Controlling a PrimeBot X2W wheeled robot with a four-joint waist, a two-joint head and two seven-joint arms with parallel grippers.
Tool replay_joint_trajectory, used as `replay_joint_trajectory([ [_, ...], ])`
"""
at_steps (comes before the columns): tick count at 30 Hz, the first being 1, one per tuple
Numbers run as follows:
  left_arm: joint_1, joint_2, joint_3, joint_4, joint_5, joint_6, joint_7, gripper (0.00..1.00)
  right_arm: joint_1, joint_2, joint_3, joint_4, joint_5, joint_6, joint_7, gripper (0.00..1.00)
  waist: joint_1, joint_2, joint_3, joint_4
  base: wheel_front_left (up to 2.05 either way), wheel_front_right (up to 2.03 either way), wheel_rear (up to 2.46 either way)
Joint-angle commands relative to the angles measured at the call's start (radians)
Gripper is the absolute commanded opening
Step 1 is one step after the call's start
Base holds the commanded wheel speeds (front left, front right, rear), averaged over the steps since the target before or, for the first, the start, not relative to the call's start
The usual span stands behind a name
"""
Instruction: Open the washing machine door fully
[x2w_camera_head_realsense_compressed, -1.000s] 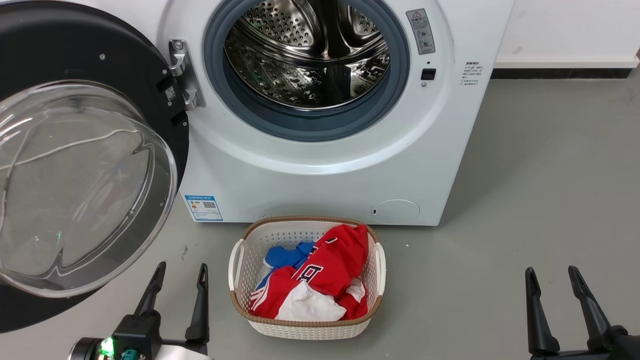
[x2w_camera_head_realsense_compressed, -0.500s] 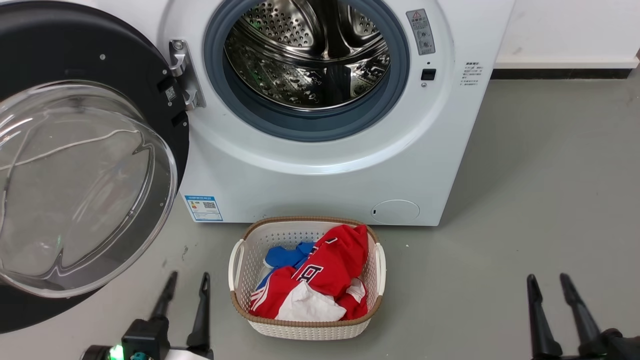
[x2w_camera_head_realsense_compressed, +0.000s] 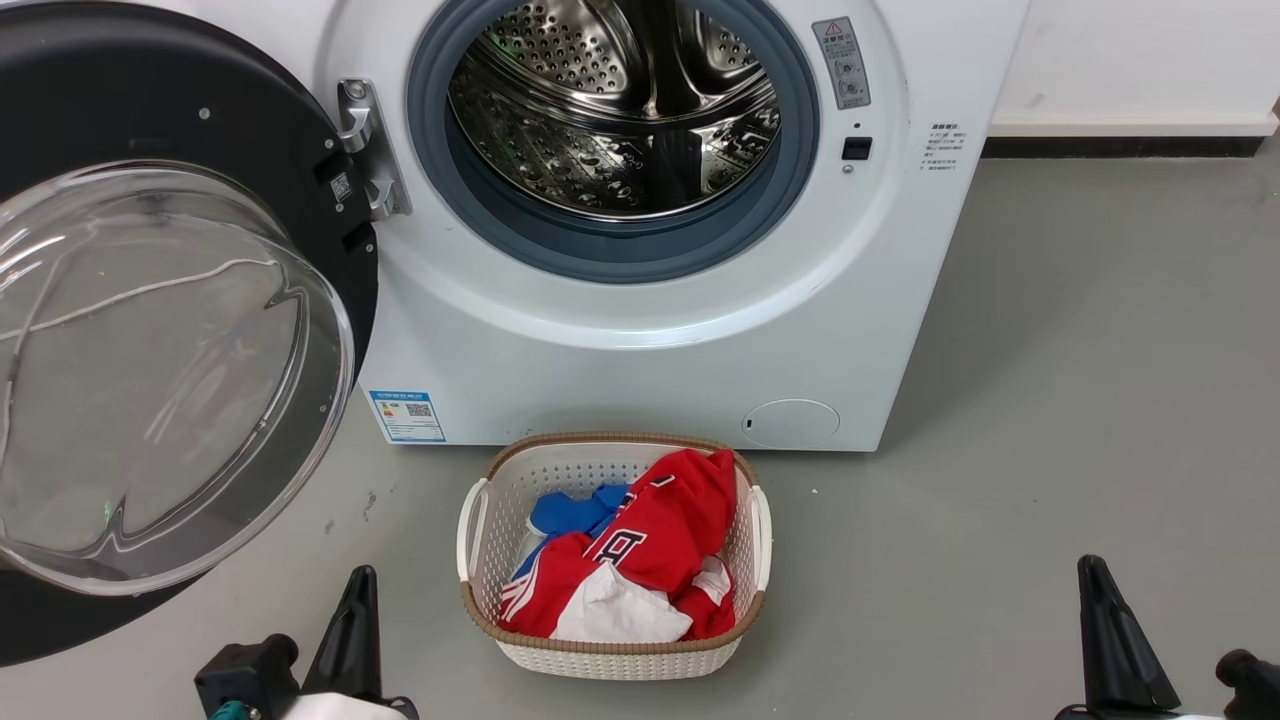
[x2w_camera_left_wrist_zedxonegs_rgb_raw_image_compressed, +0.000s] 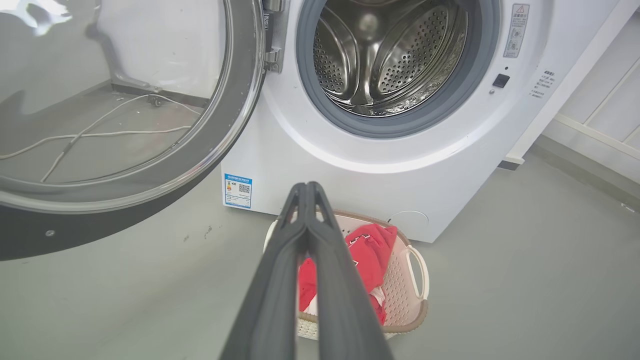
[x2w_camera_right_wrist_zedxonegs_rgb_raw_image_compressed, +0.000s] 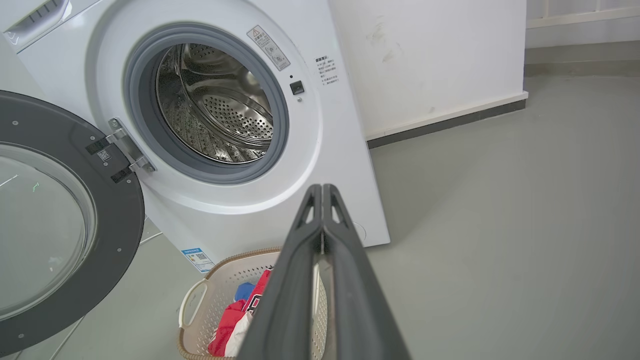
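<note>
Door (x2w_camera_head_realsense_compressed: 170, 330) unmoved; left tool (x2w_camera_left_wrist_zedxonegs_rgb_raw_image_compressed: 304, 187) now closed

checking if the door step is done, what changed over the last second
The left gripper and right gripper both went from fingers spread to shut, holding nothing, and sank toward the bottom edge of the head view. The washing machine door stayed swung open, untouched; the washing machine and laundry basket did not move.
</note>
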Motion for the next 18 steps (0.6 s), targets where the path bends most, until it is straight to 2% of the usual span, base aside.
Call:
replay_joint_trajectory([
  [1,-0.03,0.002,0.005,-0.012,-0.052,-0.006,0.01,0.0,-0.032,-0.011,0.002,-0.005,0.053,0.0,0.006,0.0,0.0,0.0,0.0,0.0,0.0,0.0,0.0],
  [18,-0.066,0.001,0.02,0.003,-0.339,-0.016,0.074,0.0,-0.092,-0.024,0.01,0.045,0.336,0.0,0.061,0.0,0.0,0.0,0.001,-0.002,0.0,0.0,0.0],
])
